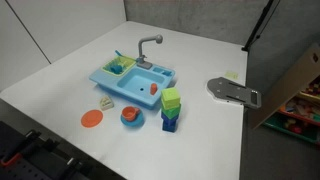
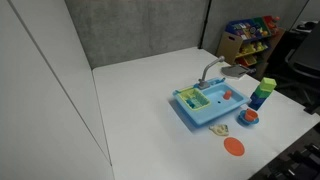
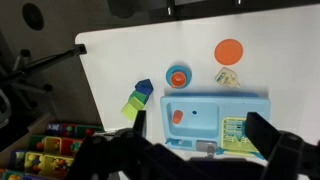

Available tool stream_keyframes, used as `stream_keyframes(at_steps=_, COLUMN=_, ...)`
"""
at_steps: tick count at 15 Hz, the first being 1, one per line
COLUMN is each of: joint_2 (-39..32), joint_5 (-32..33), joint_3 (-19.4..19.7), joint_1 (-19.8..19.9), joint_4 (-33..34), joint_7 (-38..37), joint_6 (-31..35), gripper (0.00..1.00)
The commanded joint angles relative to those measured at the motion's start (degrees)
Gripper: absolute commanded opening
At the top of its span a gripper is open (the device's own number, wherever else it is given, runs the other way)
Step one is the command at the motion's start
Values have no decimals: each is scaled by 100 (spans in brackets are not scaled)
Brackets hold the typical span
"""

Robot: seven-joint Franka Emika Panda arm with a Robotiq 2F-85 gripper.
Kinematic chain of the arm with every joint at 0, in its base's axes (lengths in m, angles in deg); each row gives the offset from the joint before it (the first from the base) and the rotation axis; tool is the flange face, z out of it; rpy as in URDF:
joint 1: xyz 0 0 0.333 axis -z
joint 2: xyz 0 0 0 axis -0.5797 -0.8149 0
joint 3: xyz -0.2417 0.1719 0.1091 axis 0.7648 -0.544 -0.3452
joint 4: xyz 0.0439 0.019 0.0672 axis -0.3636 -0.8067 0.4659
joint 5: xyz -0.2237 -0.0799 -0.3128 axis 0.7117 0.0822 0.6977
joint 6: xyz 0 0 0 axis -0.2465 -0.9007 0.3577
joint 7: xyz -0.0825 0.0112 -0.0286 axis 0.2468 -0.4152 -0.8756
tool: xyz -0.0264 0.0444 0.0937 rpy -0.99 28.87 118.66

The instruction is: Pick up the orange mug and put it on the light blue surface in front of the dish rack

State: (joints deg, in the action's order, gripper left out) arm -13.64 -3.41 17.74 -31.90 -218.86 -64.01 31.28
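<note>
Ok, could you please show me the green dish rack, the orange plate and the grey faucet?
green dish rack [image 1: 121, 65], in an exterior view, on its middle.
orange plate [image 1: 92, 118], in an exterior view, on its centre.
grey faucet [image 1: 143, 52], in an exterior view, on its upright stem.

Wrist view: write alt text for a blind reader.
Seen from above, a light blue toy sink sits on a white table, a small orange item in its basin. Beyond it lie an orange plate, a blue bowl and stacked green and blue cups; the open gripper frames the bottom edge.
</note>
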Motion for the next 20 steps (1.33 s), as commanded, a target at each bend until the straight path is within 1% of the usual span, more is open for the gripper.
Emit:
stream_keyframes(at_steps=1, joint_2=-27, joint_5=60, joint_3=63, joint_1=-108, joint_4=18, joint_7=-71, joint_6=-22, gripper=100)
stream_keyframes(at_steps=6, joint_2=-273, joint_5=-9, joint_3=61, joint_1=-147, joint_4=127, joint_7=-84, joint_6=100, gripper=100)
stream_keyframes(at_steps=10, joint_2=-663, joint_5=-57, joint_3=49, joint_1=-157, joint_4=194, joint_7=-134, joint_6=438, gripper=100)
stream_keyframes(at_steps=14, joint_2=-1094, joint_5=-106, joint_3=122, joint_1=-173, joint_4=128, joint_7=-126, joint_6=961, gripper=100)
stream_keyframes(at_steps=20, joint_2=-1837, joint_5=-212, joint_3=386, joint_1=-113, joint_4=-66, joint_7=-127, joint_6=1953, gripper=100)
